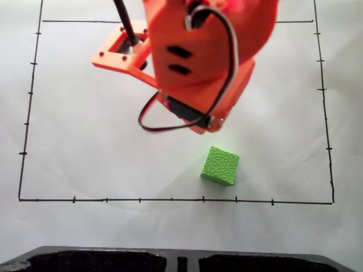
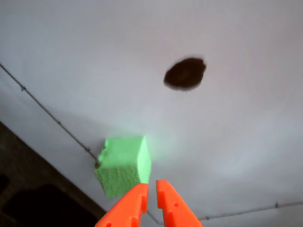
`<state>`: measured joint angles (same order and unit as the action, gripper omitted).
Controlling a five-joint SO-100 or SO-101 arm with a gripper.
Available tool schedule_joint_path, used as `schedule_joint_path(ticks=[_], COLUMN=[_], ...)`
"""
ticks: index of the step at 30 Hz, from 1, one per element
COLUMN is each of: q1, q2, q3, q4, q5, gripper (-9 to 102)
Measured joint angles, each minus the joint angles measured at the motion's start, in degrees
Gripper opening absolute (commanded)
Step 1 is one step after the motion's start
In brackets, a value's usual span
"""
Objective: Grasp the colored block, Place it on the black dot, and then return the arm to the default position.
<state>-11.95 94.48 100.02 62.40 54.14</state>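
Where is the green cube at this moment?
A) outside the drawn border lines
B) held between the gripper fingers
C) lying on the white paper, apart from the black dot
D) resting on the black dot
C: the green cube lies on the white paper, with bare paper between it and the black dot; the gripper holds nothing.

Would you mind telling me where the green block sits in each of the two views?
Fixed view: the green block lies right of centre, low, just above the bottom border line.
Wrist view: it sits lower left, above the gripper tips.
Shared landmark: that ticked border line beside the block.
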Motion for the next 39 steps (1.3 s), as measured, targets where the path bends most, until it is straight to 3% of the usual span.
schedule_joint_path(ticks=[9, 19, 39], q1=[-0.6, -2.3, -4.0], q2=[-6.6, -11.5, -23.6], q3=[-8.2, -12.5, -20.7], q4=[1.3, 3.0, 5.5], q5=[0.0, 0.0, -3.2], gripper=[26, 36, 38])
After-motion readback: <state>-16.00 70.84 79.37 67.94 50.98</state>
